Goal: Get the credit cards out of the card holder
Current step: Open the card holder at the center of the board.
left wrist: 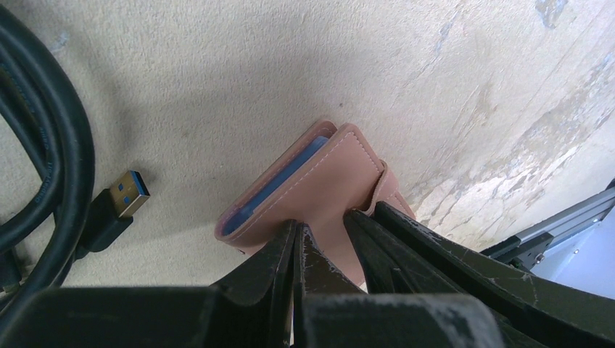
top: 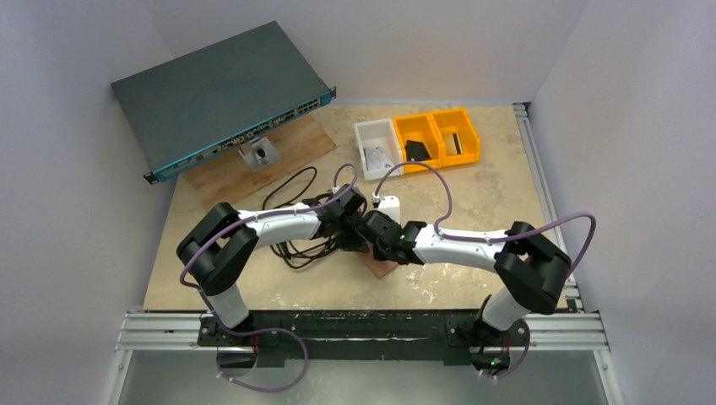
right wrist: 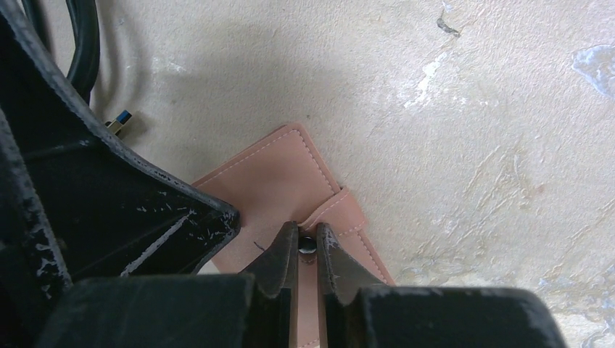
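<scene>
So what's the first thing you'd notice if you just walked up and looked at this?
The two robot arms meeting nose to nose in the middle of the table, both over a small pinkish-brown card holder. The left gripper pinches the closed holder's edge, while the right gripper is closed around its snap tab. After that, the bright orange bins at the back and the big blue-grey network switch in the far left corner.

Lighting: bright, even, diffuse overhead. Shadows: soft. Glare: none. Focus: wrist views blur near fingers at 6 o'clock.
</scene>
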`<action>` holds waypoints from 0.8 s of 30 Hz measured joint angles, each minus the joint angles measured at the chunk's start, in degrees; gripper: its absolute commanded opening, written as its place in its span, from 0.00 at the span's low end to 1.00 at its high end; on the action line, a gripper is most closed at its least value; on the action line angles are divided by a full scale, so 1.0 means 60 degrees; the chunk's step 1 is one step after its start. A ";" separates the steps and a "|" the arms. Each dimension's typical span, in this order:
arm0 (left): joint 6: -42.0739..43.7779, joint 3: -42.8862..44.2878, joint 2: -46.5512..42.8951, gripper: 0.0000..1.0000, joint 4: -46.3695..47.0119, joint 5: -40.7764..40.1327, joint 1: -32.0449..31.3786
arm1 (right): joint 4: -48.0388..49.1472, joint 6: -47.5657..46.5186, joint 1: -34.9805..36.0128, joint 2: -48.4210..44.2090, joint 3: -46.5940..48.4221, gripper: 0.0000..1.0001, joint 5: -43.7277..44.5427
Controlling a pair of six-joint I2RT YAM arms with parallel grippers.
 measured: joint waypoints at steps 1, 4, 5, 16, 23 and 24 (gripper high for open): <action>0.0000 0.0007 0.0000 0.00 -0.0022 -0.0004 0.0000 | 0.0000 0.0026 0.0000 -0.0011 -0.0004 0.00 0.0000; 0.0004 0.0087 0.0022 0.00 -0.0193 -0.0044 -0.0004 | 0.0073 0.0087 -0.0036 -0.0091 -0.0073 0.00 -0.0095; 0.0004 0.0117 0.0040 0.00 -0.0233 -0.0051 -0.0004 | 0.0113 0.0113 -0.0069 -0.0138 -0.0117 0.00 -0.0142; 0.0007 0.0353 0.0153 0.00 -0.0597 -0.0069 -0.0026 | 0.0630 0.0364 -0.0980 -0.1330 -0.0940 0.00 -0.1690; 0.0117 0.0437 0.0240 0.00 -0.0823 -0.0164 -0.0022 | 0.0557 0.0317 -0.1781 -0.1985 -0.1457 0.00 -0.2390; 0.0138 0.0452 0.0248 0.00 -0.0852 -0.0171 -0.0022 | 0.0554 0.0310 -0.1912 -0.2084 -0.1545 0.00 -0.2473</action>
